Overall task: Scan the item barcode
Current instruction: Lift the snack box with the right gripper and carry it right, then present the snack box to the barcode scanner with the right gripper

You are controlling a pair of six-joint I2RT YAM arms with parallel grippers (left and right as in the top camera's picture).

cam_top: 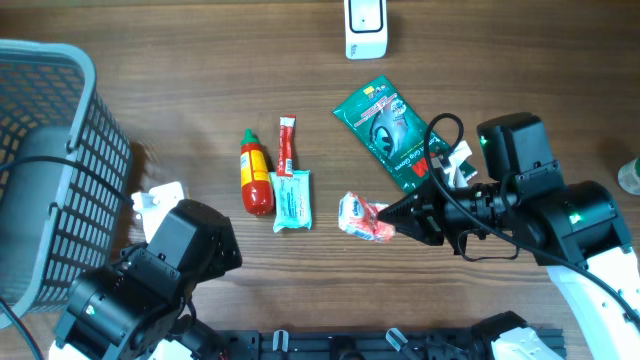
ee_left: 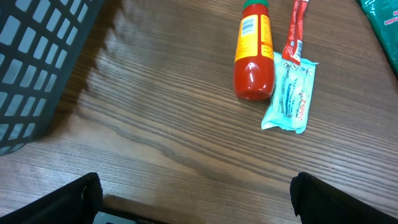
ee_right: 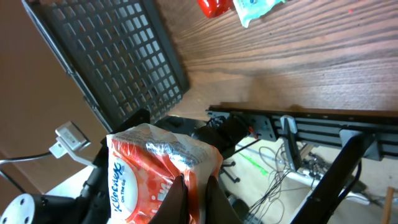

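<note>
A red-and-white Kleenex tissue pack is pinched at one edge by my right gripper, which is shut on it just right of the table's middle. The white barcode scanner stands at the far edge, well apart from the pack. My left gripper is open near the front left with nothing between its fingers, and bare wood lies under it.
A red sauce bottle, a red stick sachet and a teal packet lie mid-table. A green pouch lies right of them. A grey basket fills the left side.
</note>
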